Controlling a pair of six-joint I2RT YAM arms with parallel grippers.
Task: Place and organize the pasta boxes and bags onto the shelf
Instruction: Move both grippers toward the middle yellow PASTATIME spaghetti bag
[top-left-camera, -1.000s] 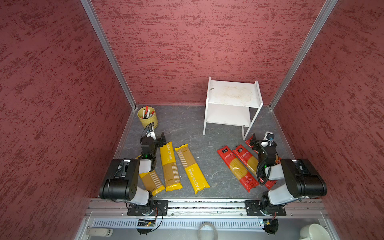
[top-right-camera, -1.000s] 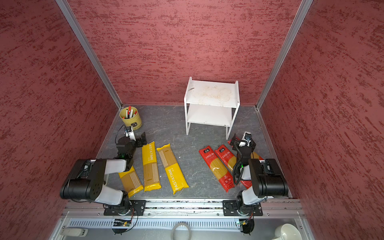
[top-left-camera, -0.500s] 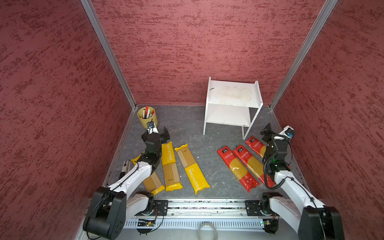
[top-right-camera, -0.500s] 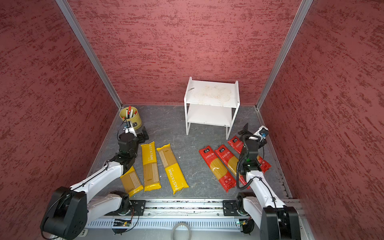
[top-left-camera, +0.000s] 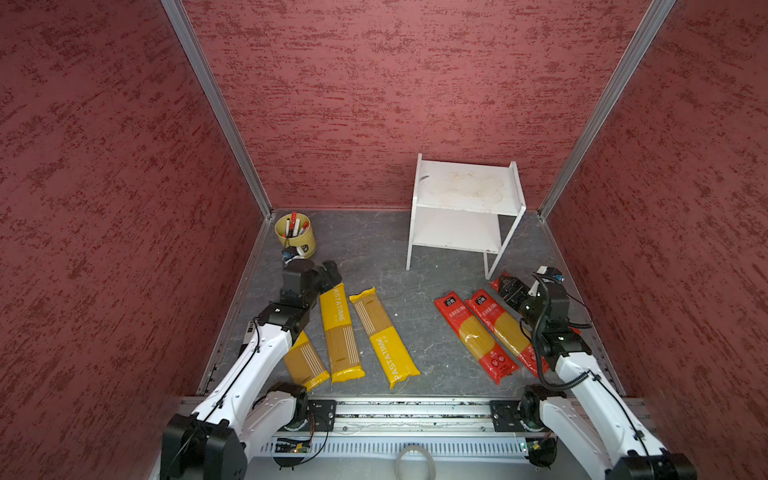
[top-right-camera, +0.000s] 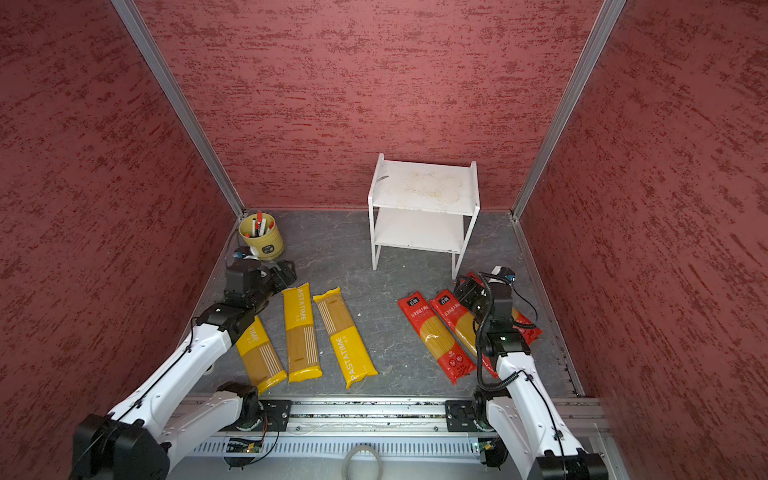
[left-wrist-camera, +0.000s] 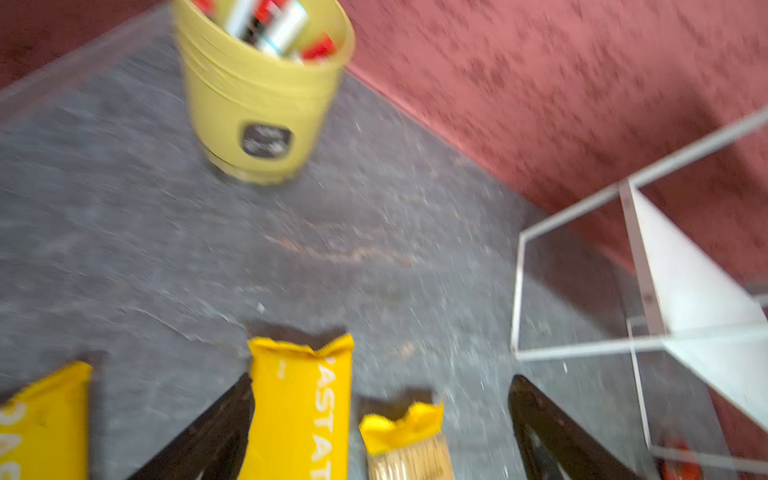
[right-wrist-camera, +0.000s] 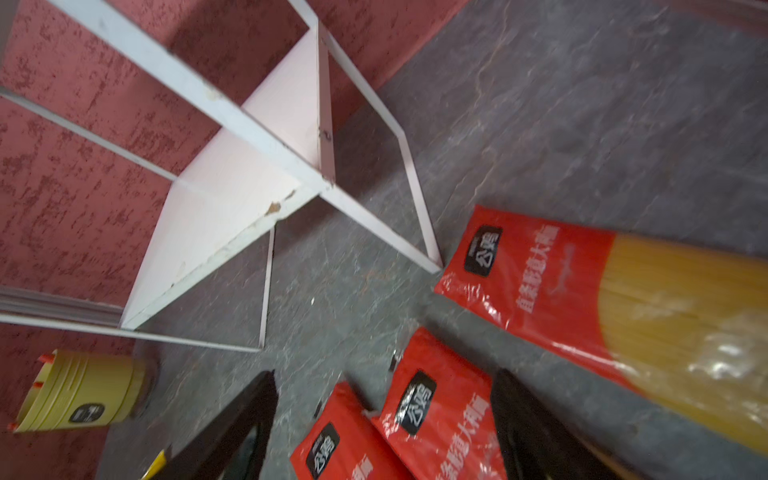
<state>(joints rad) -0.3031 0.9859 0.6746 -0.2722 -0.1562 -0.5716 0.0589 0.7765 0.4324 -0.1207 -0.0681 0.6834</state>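
Lying flat on the grey, slate-patterned bench (top-left-camera: 390, 257), three yellow packs (top-left-camera: 338, 328) stretch from the left gripper (top-left-camera: 328, 272) back toward its arm's base, and three red packs (top-left-camera: 473, 336) do likewise from the right gripper (top-left-camera: 509, 286). Rough red walls (top-left-camera: 374, 104) shut in three sides. The white shelf (top-left-camera: 465, 187) stands just beyond the right gripper at the back wall; a cup (top-left-camera: 296, 241) of pens sits just beyond the left gripper. Both grippers are released, grasping nothing. The blurred left wrist view shows spread fingers (left-wrist-camera: 216, 424) with two yellow pack ends between them, lower down. The right wrist view shows spread fingers (right-wrist-camera: 532, 424) over a red pack's end, a chipped shelf board, and a shelf foot just beside the outermost red pack (right-wrist-camera: 582, 299), which the arm half hides in both top views. Only those show the top board's stains.
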